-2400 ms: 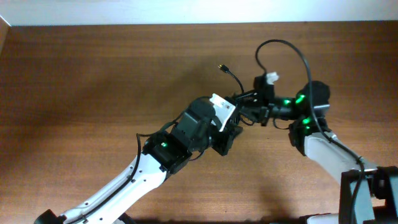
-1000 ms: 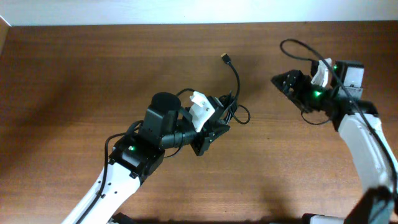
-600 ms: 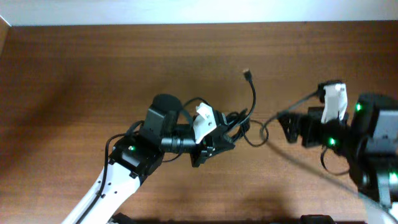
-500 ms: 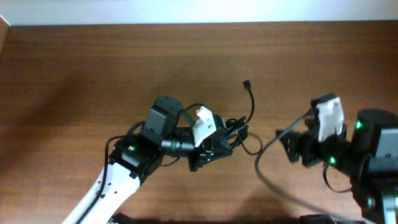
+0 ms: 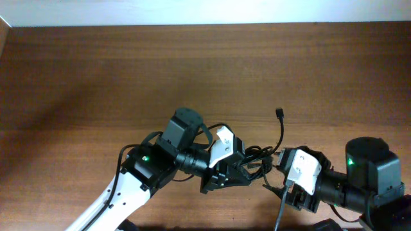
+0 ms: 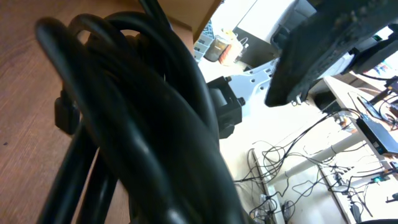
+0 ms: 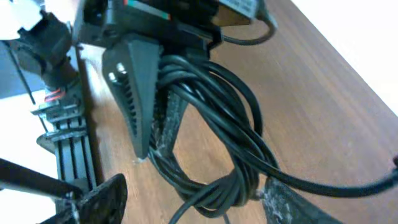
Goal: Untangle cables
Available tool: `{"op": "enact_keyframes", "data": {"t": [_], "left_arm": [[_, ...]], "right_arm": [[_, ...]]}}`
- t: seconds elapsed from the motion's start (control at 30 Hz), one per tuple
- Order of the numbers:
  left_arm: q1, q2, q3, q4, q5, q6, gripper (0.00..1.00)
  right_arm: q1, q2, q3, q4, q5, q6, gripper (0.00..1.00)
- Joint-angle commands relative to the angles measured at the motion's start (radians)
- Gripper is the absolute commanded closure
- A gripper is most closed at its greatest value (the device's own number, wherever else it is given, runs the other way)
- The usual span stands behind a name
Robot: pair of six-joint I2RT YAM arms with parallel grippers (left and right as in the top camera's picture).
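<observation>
Even warm overhead light, soft shadows, blurred close-up wrist views, blown-out backgrounds

1. Left arm point(image 5: 138, 186) reaches in from lower left, wrist pointing right; left gripper point(image 5: 231, 176) clamped on cables point(image 7: 217, 118).
2. Right arm point(image 5: 369, 183) at lower right, facing left; right gripper point(image 7: 196, 198) fingers spread wide.

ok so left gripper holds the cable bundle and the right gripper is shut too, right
Not shut: the right wrist view shows the right gripper open, fingers spread either side of the cable bundle. The left gripper does hold it.
</observation>
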Motion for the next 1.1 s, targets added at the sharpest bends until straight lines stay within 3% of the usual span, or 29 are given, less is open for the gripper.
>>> {"op": "enact_keyframes", "data": {"t": [0.0, 0.13, 0.2, 0.37, 0.53, 0.73, 0.83, 0.93, 1.07], "left_arm": [[-0.003, -0.005, 0.012, 0.003, 0.010, 0.024, 1.00], [-0.003, 0.029, 0.012, -0.006, -0.058, 0.023, 1.00], [-0.003, 0.076, 0.012, 0.024, -0.056, -0.033, 1.00], [-0.017, 0.109, 0.012, 0.190, 0.222, -0.068, 1.00], [-0.059, 0.110, 0.012, 0.229, 0.231, -0.093, 1.00], [-0.080, 0.110, 0.012, 0.192, 0.096, -0.094, 1.00], [-0.079, 0.110, 0.012, 0.191, -0.026, -0.174, 1.00], [-0.079, 0.110, 0.012, 0.191, -0.048, -0.186, 1.00], [-0.079, 0.110, 0.012, 0.191, -0.208, -0.351, 1.00]], "right_arm": [[0.014, 0.001, 0.007, -0.001, -0.006, -0.024, 0.34], [0.014, 0.001, 0.007, 0.000, -0.006, -0.024, 0.34], [0.014, 0.001, 0.007, 0.000, -0.006, -0.041, 0.33], [0.014, 0.006, 0.007, 0.000, 0.042, -0.129, 0.29], [0.014, 0.088, 0.007, 0.026, 0.127, -0.129, 0.29], [0.014, 0.127, 0.007, 0.039, 0.130, -0.128, 0.38], [0.014, 0.100, 0.007, 0.018, 0.130, -0.128, 0.39], [0.014, 0.065, 0.007, 0.006, 0.130, -0.127, 0.43], [0.014, 0.035, 0.007, -0.007, 0.130, -0.125, 0.43]]}}
